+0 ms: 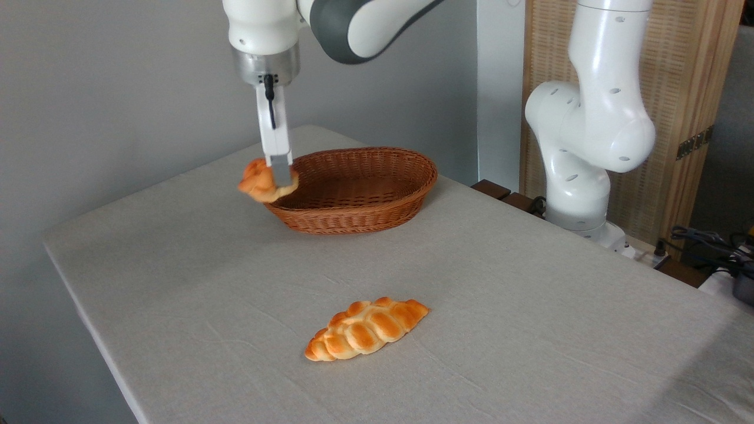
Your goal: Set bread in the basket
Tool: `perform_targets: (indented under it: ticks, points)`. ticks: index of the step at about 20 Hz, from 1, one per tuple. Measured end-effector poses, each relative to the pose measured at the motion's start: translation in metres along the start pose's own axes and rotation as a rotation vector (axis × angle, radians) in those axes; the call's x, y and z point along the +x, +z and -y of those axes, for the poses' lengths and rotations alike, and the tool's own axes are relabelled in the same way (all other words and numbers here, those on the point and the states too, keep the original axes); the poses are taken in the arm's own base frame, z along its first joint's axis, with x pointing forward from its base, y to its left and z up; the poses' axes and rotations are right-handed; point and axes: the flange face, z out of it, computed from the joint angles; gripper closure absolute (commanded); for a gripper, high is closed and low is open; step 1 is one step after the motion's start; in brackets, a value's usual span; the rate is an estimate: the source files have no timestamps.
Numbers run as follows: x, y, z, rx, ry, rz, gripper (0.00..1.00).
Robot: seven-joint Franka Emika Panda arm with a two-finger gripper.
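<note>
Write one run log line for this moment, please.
end effector: shut on bun | bun: lifted, at left rim of basket | not yet inside | braided loaf: on table

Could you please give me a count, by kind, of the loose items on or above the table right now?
Bread pieces: 2, the small round golden-orange knotted bun held in the gripper at the basket's left rim, and the longer braided oblong loaf lying on the table.
Baskets: 1, the oval reddish-brown woven wicker basket.
Total: 3

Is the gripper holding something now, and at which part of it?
Yes: the gripper holds the small knotted bun, clamped near its right side, in the air beside the basket.
</note>
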Motion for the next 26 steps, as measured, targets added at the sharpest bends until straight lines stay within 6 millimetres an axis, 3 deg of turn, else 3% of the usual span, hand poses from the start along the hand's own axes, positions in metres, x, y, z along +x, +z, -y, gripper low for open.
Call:
perform_targets:
  ticks: [4,5,8,17,26]
  points:
    - [0.028,0.059,-0.048,-0.11,0.085,0.076,0.63]
    - [0.03,0.07,-0.056,-0.128,0.098,0.091,0.56]
    - [0.029,0.091,-0.068,-0.164,0.112,0.121,0.0]
    - [0.027,0.108,-0.061,-0.127,0.103,0.105,0.0]
    - [0.028,0.109,-0.061,-0.128,0.092,0.106,0.0]
